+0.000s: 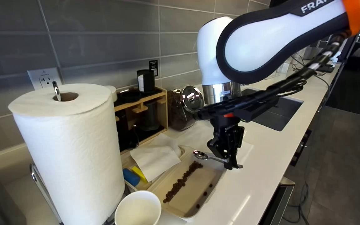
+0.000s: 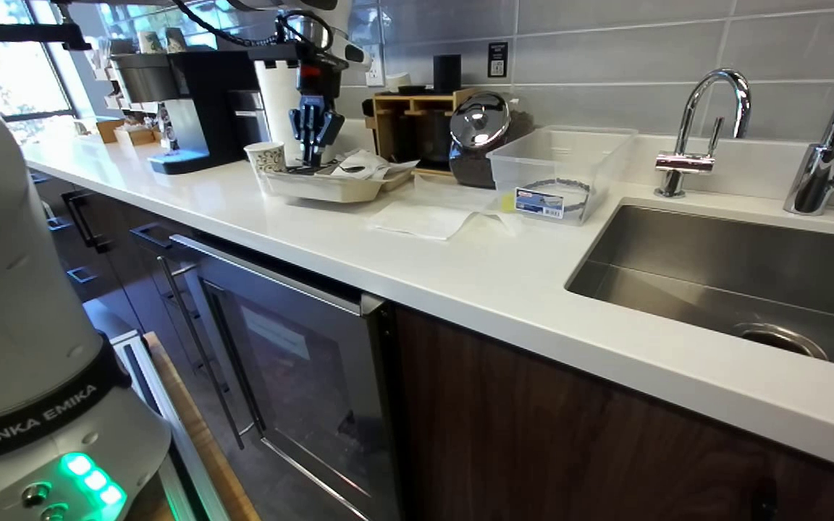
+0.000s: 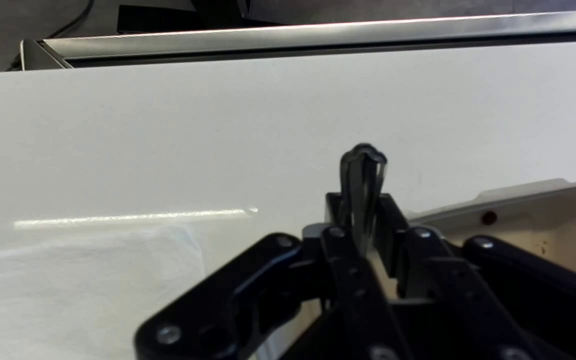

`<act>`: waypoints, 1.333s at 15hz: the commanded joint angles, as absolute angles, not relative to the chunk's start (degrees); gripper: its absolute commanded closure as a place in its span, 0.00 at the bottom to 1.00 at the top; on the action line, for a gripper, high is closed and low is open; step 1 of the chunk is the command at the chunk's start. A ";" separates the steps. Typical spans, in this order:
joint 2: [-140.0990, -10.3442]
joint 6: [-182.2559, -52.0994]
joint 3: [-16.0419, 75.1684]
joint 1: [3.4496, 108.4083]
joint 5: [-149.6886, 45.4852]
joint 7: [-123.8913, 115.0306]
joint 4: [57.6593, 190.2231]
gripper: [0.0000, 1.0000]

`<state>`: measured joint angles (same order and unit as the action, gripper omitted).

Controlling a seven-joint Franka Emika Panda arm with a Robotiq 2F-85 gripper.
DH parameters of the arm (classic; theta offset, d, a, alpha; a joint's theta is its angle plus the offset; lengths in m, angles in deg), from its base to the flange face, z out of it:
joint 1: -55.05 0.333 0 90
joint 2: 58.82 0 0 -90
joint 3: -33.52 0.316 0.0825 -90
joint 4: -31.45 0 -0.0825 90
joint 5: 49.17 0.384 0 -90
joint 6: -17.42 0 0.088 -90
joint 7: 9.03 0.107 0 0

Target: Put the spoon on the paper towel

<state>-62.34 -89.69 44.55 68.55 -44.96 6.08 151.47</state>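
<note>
Below your jaws the white counter (image 2: 504, 275) stretches away on either side, and your arm (image 1: 258, 47) reaches in over it. The upright white roll (image 1: 70, 150) stands well apart from the jaws, beyond the opposite end of the tray (image 1: 195, 187). That tray lies just beside and below the jaws; you cannot tell from here whether the tips stand over its rim. The paper towel (image 2: 417, 220) lies flat on the counter, apart from the jaws, on the side away from the roll; your wrist view has it left of the fingers.

Your gripper (image 3: 362, 210) points down, its jaws narrow, pinching a thin metal handle. The cup (image 1: 138, 208) is well apart from them, near the roll. The handle you hold belongs to the spoon (image 1: 200, 155): the bowl sticks out of the jaws on the tray side, while the handle's end pokes past them toward the counter's front edge. Whether the bowl touches the tray, you cannot tell. Farther from the jaws than the bowl, small brown balls (image 1: 177, 187) run in a line along the tray.
</note>
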 commanded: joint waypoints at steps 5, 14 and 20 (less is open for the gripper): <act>-61.98 -93.18 43.27 67.41 -54.81 14.86 152.72 0.95; -64.33 -109.39 39.81 64.74 -65.69 22.90 159.63 0.95; -65.97 -117.89 37.01 63.74 -75.54 19.88 162.47 0.95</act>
